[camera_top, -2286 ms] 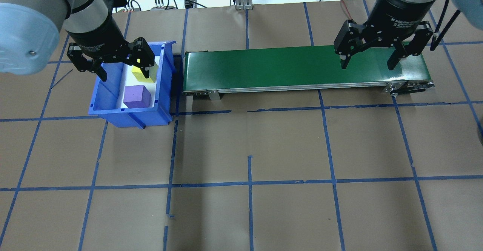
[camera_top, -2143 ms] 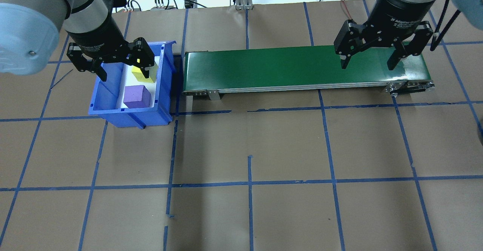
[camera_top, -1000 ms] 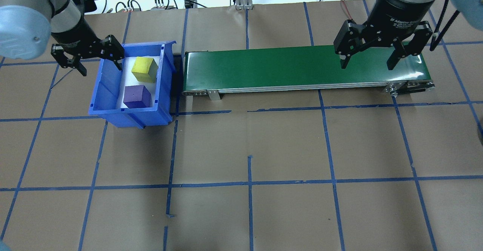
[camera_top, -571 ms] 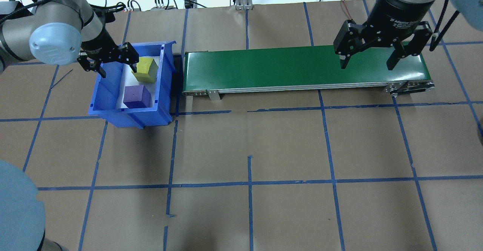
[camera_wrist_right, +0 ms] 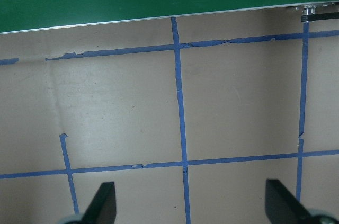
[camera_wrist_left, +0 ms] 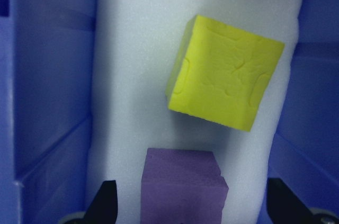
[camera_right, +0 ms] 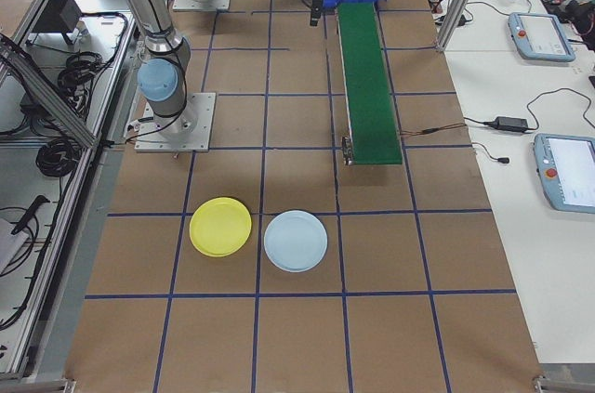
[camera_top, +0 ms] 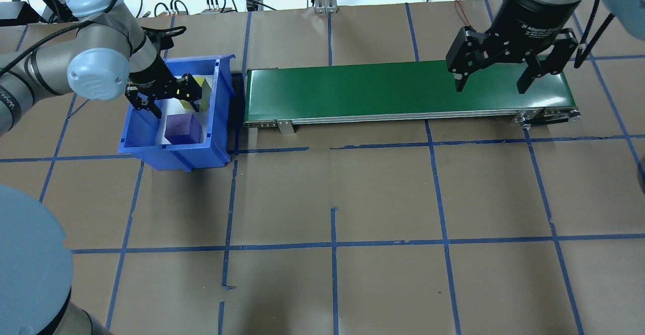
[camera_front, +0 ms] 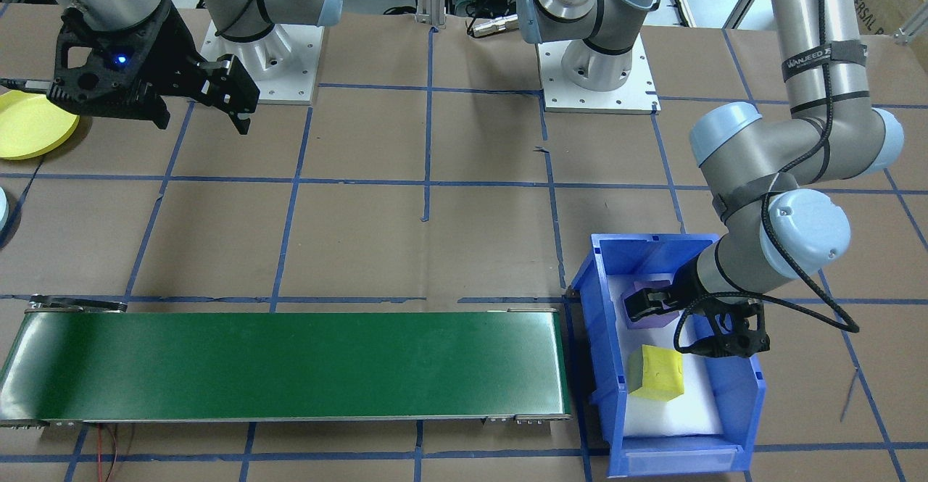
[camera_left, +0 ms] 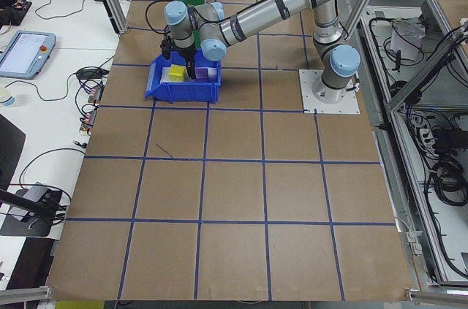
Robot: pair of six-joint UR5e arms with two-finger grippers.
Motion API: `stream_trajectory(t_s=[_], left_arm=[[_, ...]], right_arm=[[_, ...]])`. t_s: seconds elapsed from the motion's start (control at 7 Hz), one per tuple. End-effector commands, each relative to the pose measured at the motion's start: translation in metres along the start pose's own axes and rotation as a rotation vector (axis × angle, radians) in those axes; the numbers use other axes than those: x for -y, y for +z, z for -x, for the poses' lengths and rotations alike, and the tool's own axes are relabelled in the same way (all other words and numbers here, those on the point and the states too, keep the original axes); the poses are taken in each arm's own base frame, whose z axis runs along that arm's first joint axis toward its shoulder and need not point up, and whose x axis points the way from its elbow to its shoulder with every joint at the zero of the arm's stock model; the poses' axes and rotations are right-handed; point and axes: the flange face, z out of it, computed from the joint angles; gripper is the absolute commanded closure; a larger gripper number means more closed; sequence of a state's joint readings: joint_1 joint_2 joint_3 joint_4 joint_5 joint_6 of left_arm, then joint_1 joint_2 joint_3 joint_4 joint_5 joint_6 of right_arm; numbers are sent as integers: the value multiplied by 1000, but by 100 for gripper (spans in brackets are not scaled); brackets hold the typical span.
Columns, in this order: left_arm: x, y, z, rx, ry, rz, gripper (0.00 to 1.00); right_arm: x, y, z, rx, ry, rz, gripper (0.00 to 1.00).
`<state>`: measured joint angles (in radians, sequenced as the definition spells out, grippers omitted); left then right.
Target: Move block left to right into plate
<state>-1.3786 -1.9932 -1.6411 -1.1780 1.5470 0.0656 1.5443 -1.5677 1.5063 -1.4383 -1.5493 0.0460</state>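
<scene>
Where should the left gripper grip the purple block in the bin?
Grip the purple block from straight above, on its two opposite side faces. In the wrist view it sits roughly square to the open left gripper, whose fingers already flank it. Foam shows free on both those sides, while the yellow block lies apart, rotated. The bin walls rule out a sideways approach.

Two blocks sit in one blue bin point(camera_front: 739, 402): one yellow block point(camera_front: 656, 373) and one purple block point(camera_front: 647, 304). There is one green conveyor belt point(camera_front: 290, 366) on the worktop point(camera_front: 435, 250). Two plates lie near the worktop's right end: one yellow plate point(camera_right: 220, 227) and one pale blue plate point(camera_right: 296, 241). Two robot arms stand at the worktop, each with one pincer: the left pincer point(camera_top: 169, 99) and the right pincer point(camera_top: 491, 82).
</scene>
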Motion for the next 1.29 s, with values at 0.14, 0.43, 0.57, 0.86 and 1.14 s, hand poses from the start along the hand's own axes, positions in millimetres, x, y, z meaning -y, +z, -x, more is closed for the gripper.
stream_trajectory(t_s=[0.14,0.43,0.57,0.86,1.14], left_arm=[[-5,3,0,5,42,6,0],[-9,10,2,23,51,22,0],[-12,16,3,27,50,33,0],[-13,18,3,28,48,38,3],[-15,23,4,31,59,49,45]], right_arm=[[0,0,-1,0,1,-1,0],[0,1,-1,0,1,-1,0],[1,1,0,2,1,1,0],[1,1,0,2,1,-2,0],[1,2,0,3,1,-2,0]])
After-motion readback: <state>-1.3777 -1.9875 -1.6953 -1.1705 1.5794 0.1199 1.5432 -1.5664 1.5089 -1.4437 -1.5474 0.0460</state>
